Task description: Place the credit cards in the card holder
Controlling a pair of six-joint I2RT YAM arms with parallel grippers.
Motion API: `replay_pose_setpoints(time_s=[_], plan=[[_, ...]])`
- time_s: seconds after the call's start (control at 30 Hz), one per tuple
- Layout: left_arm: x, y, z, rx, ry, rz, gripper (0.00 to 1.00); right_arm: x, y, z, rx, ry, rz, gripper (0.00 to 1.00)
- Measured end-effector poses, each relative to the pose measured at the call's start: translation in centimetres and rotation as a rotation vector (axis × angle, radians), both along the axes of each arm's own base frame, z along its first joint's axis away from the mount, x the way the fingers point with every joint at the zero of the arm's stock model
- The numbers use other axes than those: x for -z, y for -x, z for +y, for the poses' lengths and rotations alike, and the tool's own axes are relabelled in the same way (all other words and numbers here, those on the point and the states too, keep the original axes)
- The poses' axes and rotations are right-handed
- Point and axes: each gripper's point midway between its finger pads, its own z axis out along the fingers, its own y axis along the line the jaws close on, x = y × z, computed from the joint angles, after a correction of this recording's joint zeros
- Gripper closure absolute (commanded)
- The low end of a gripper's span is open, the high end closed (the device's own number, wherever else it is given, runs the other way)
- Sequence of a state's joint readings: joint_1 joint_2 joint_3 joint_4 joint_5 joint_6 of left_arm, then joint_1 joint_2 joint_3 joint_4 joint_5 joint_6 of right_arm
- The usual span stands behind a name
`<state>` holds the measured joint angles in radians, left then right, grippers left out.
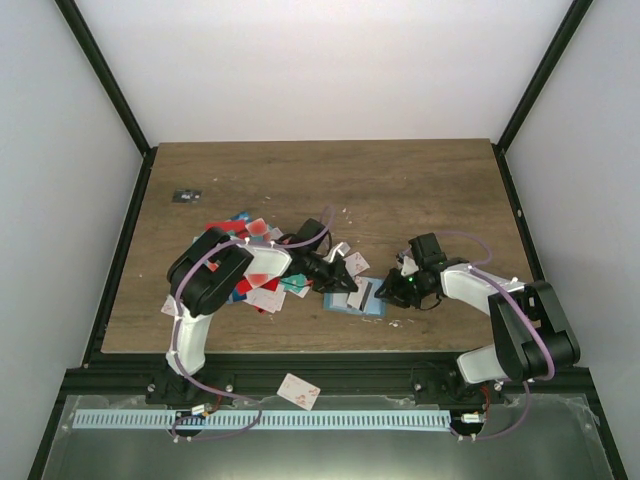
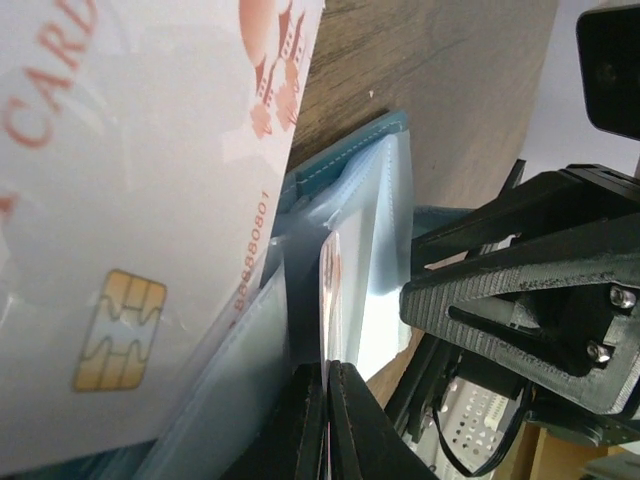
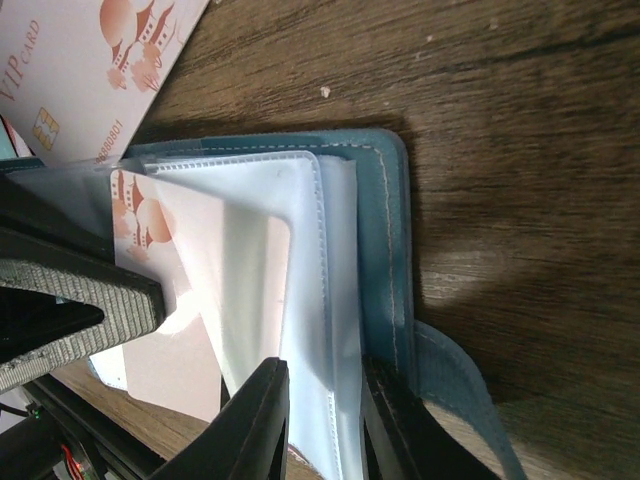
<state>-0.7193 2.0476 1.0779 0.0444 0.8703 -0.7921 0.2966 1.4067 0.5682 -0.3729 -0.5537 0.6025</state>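
Your left gripper (image 2: 327,378) is pressed together on the edge of a red-blotched white card (image 3: 215,270), whose far end seems to sit among the clear sleeves of the card holder (image 3: 385,230). The holder lies open on the table (image 3: 500,90), just right of that gripper. Your right gripper (image 3: 322,372) is part open around its sleeves from the right. I'd judge the push runs along the card's long axis, rightward.

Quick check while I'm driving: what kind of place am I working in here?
Most likely a lab robot test cell, not a home or shop: a wooden table boxed in by plain white walls on a black frame, with a left arm and a right arm bolted at its near edge.
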Motion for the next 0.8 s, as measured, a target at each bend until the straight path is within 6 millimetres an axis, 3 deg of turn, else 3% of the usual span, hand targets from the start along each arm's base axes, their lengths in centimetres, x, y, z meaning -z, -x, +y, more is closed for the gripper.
replay_pose_setpoints(time_s=[0.57,0.8], plan=[[0.2,-0.4,0.7,-0.108,-0.036,-0.042,0.96,0.1,0.2,0.1,-0.017,-0.023,-0.022,0.79],[0.0,-0.7,1.2,-0.144,-0.045,-0.055,0.96,0.4,0.3,0.5,-0.036,-0.047,-0.024,0.93]])
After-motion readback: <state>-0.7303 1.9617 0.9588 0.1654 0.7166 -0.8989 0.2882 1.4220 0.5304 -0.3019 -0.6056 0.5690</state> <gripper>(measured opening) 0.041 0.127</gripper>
